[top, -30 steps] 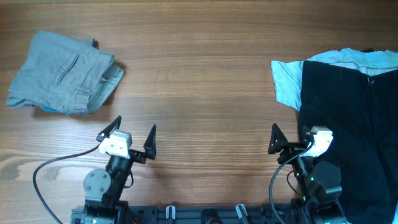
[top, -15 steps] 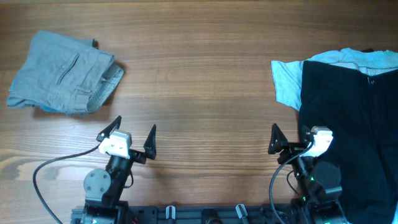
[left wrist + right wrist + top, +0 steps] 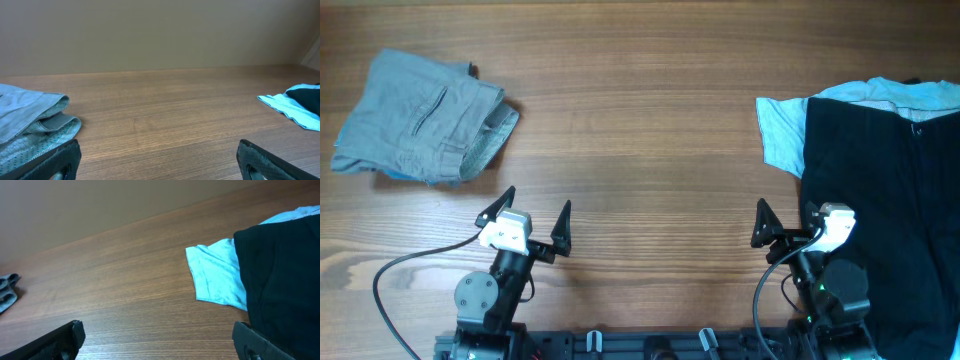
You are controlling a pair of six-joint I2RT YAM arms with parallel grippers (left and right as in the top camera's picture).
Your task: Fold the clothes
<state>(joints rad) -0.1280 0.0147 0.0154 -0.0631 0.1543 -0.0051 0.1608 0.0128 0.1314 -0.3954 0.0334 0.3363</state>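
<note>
Both hands parked wide and empty at the near edge of the desk, clothes off to either side

Left hand and right hand hover by the arm bases, jaws spread wide with nothing between them; reads as a rest pose, no grasp begun. Grey shorts lie far left, folded into a compact bundle with layered edges and pale patterned lining showing on the right side, probably the finished pile, well apart from the left hand. Black shorts lie spread flat at the right edge over a light blue T-shirt whose corner pokes out left and top. The right hand is at the black fabric's left edge, so likely next to fold; bare middle looks like the folding area
</note>
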